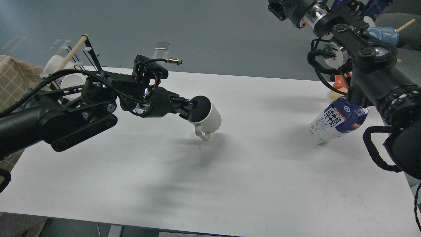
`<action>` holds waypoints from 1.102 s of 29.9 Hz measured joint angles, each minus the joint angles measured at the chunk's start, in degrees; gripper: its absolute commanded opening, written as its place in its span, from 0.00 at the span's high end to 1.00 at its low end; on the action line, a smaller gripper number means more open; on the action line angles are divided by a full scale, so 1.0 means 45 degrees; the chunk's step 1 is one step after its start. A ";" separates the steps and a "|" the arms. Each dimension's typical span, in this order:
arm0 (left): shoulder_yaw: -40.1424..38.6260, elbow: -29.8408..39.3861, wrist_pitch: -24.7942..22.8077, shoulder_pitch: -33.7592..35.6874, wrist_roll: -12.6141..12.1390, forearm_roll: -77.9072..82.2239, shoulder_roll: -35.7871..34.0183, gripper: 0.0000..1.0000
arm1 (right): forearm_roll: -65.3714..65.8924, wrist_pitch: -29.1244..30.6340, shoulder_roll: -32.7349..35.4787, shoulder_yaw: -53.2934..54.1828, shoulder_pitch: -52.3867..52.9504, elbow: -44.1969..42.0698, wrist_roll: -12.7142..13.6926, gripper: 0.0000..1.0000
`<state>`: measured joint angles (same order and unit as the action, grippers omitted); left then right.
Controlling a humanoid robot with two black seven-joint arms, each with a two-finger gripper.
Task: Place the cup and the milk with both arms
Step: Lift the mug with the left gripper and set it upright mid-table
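The cup (210, 117), cream-white with a dark inside, is held on its side above the middle of the white table (230, 184). Its mouth faces left and its handle hangs down, just over the tabletop. My left gripper (190, 110) is shut on the cup's rim. The milk (334, 123), a blue and white carton with black characters, leans at the table's right side. My right arm's elbow hides its top, so no cap shows. My right arm runs up past the view's top edge, and its gripper is out of view.
A black wire rack (93, 59) with a wooden dowel and white cups (74, 82) stands at the back left. A blue cup (383, 33) and an orange thing (340, 82) sit behind my right arm. A checked cloth (13, 72) lies at the left.
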<state>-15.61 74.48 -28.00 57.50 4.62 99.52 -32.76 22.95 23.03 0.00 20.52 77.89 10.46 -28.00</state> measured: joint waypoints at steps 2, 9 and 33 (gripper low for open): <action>0.0200 -0.0285 0.0000 0.0121 -0.0005 0.0021 0.0221 1.00 | 0.0000 0.0000 0.0000 0.0011 -0.0016 0.0000 0.0000 0.00; 0.2214 -0.0994 0.0000 0.1179 0.0127 -0.0006 0.0826 1.00 | 0.0000 0.0000 0.0000 0.0026 -0.0052 0.0007 0.0000 0.00; 0.2686 -0.1863 0.0000 0.1697 0.0128 0.0014 0.1962 1.00 | -0.0023 0.0000 0.0000 0.0050 -0.0181 0.0060 0.0000 0.00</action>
<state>-3.52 66.10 -28.00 65.13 5.19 99.58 -23.94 22.85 23.03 0.00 20.74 77.08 10.74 -28.00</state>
